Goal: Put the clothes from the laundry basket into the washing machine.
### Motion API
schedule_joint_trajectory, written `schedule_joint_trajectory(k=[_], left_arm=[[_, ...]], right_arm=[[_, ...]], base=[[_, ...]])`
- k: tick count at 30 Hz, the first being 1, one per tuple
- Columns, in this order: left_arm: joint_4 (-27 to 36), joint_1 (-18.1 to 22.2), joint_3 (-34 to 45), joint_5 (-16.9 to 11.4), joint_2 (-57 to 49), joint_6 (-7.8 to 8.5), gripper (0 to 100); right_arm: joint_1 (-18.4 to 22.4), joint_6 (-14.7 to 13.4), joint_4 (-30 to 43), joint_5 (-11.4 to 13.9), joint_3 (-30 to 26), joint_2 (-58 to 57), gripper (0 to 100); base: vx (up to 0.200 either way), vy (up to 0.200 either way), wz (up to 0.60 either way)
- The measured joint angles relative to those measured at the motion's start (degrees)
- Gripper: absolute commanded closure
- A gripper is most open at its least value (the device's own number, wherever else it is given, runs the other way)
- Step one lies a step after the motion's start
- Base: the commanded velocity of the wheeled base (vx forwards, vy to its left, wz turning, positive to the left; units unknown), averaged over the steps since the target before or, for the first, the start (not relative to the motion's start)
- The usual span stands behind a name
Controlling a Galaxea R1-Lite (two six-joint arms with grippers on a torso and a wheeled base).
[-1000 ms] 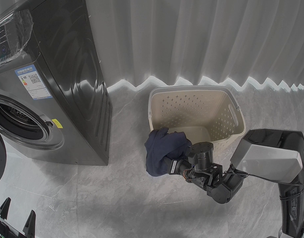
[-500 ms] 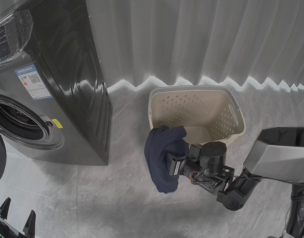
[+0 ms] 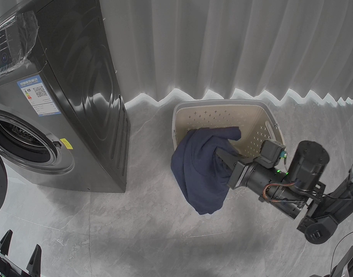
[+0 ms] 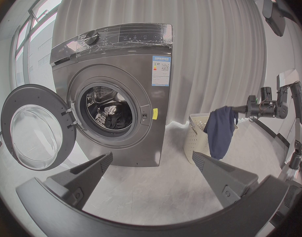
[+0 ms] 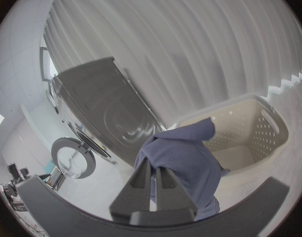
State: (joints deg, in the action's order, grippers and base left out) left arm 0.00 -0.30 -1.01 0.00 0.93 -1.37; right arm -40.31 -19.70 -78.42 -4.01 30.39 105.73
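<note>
You are in the carry step: your right gripper (image 3: 222, 156) has its fingers (image 5: 141, 178) pinched together on a navy garment (image 3: 201, 174), which hangs in the air over the near left corner of the laundry basket (image 3: 222, 102); its lower fold drapes outside the rim and clear of the floor (image 3: 145, 231). I see nothing else lying in the basket, though the cloth hides part of its bottom. The washing machine (image 3: 68, 97) stands well apart to your left, its door (image 4: 37, 129) swung wide and dark clothes (image 4: 113, 116) already lying in the drum; your left gripper (image 4: 151, 155) sits low before that opening, fingers spread and holding nothing. Next, I judge, you need to lift the right arm further until the cloth clears the basket, then swing it leftward to the drum mouth, keeping the hanging cloth off the floor; push the garment well inside before letting go, or the trailing end may catch on the lip.
</note>
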Motion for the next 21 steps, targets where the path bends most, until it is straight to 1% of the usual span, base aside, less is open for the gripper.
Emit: schedule_joint_trajectory(k=[2,6,12,21], left_arm=[[0.0,0.0,0.0,0.0,0.0,0.00,0],[0.0,0.0,0.0,0.0,0.0,0.02,0],[0.0,0.0,0.0,0.0,0.0,0.02,0],[0.0,0.0,0.0,0.0,0.0,0.02,0]], right_arm=[[0.0,0.2,-0.2,0.8,-0.3,-3.0,100],[-0.2,0.6,0.2,1.5,-0.5,-8.0,100],[-0.6,3.6,3.0,2.4,-0.3,-15.3,100],[-0.5,3.9,3.2,2.5,-0.7,-20.0,100]], base=[[0.000,0.000,0.00],[0.000,0.000,0.00],[0.000,0.000,0.00],[0.000,0.000,0.00]])
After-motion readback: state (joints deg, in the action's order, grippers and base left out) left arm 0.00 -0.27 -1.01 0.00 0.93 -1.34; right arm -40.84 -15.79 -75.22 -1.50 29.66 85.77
